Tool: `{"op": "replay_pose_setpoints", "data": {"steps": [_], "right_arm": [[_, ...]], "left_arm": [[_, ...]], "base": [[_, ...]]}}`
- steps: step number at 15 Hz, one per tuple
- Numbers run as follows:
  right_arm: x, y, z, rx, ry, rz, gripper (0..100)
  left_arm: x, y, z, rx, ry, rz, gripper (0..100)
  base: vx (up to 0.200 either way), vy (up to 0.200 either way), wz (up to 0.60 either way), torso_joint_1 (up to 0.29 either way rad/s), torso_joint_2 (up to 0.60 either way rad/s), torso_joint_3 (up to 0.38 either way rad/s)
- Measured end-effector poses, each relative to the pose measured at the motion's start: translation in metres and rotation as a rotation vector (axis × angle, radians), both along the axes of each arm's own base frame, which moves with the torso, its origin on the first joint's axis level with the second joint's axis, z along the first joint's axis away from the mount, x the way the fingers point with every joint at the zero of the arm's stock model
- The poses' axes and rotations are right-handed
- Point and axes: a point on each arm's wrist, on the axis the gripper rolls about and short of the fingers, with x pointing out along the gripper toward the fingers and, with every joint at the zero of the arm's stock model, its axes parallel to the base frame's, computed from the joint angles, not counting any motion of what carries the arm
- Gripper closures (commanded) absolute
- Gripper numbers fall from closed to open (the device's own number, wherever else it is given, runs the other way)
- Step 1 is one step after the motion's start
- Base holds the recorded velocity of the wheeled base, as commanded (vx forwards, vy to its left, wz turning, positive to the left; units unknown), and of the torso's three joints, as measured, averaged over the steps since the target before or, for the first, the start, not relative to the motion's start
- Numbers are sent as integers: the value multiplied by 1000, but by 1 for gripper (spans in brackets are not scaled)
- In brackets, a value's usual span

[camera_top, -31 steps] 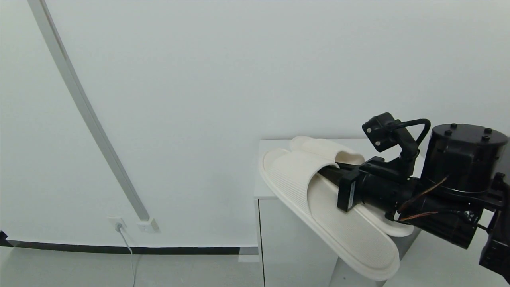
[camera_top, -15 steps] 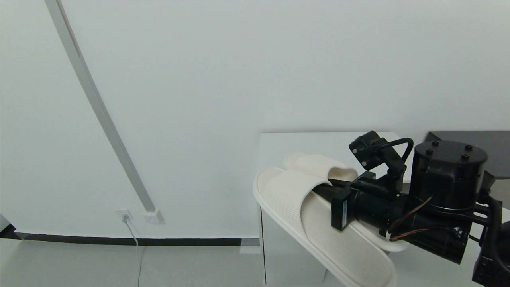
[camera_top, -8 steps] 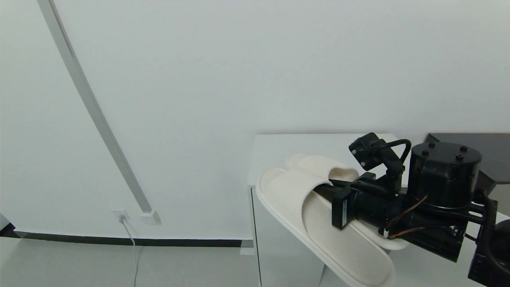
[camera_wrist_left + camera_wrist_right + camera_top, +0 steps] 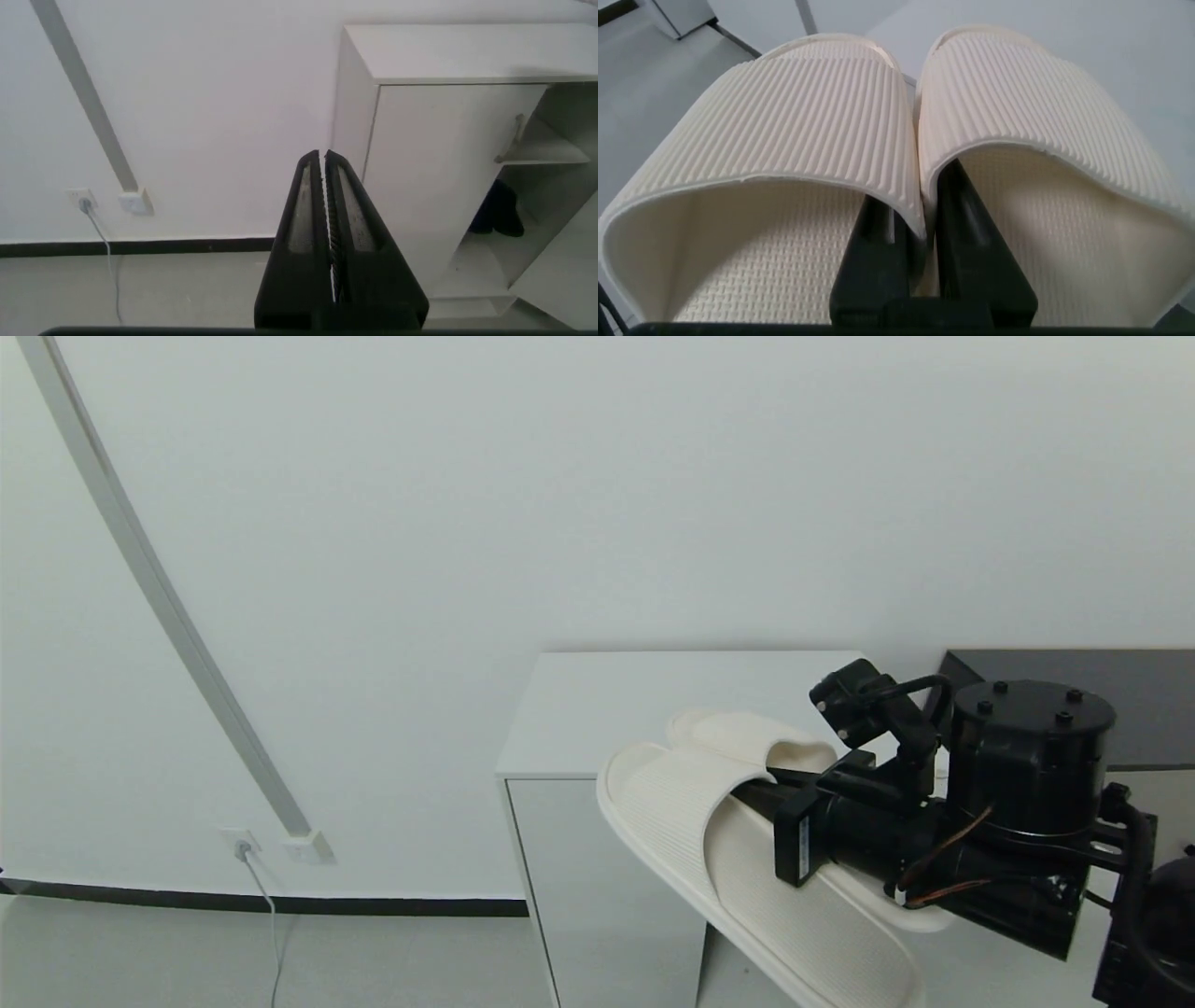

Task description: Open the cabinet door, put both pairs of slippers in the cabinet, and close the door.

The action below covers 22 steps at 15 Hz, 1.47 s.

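A pair of cream ribbed slippers [image 4: 709,803] hangs tilted in my right gripper [image 4: 756,789], in front of the white cabinet [image 4: 653,700]. In the right wrist view the two black fingers [image 4: 878,229] sit inside the slippers [image 4: 813,112] and pinch the adjoining strap edges between them. My left gripper [image 4: 324,163] is shut with nothing in it and points toward the cabinet [image 4: 448,47]. There a door panel with a handle [image 4: 509,140] stands beside an open interior with a shelf [image 4: 551,149]. Something dark [image 4: 495,210] lies low inside; I cannot tell what.
A grey strip [image 4: 149,579] runs slanted down the white wall to a socket with a cable [image 4: 243,847]. A dark surface [image 4: 1074,672] adjoins the cabinet on the right. Bare grey floor [image 4: 280,952] lies left of the cabinet.
The head camera has moved, so cabinet and wall strip now sit farther left in the picture. The slippers stay in my right gripper, held the same way.
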Motion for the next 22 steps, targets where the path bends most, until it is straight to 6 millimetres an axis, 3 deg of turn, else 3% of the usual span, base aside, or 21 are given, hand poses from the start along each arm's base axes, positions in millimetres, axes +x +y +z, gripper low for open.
{"op": "replay_pose_setpoints", "data": {"steps": [8, 22], "right_arm": [[0, -3, -5, -15, 13, -7, 100], [-4, -10, -15, -66, -26, -2, 100]], "left_arm": [[0, 0, 0, 1, 0, 0, 100], [0, 0, 0, -1, 0, -1, 100]], "base": [[0, -200, 0, 2, 0, 1], [0, 0, 0, 0, 0, 0]]}}
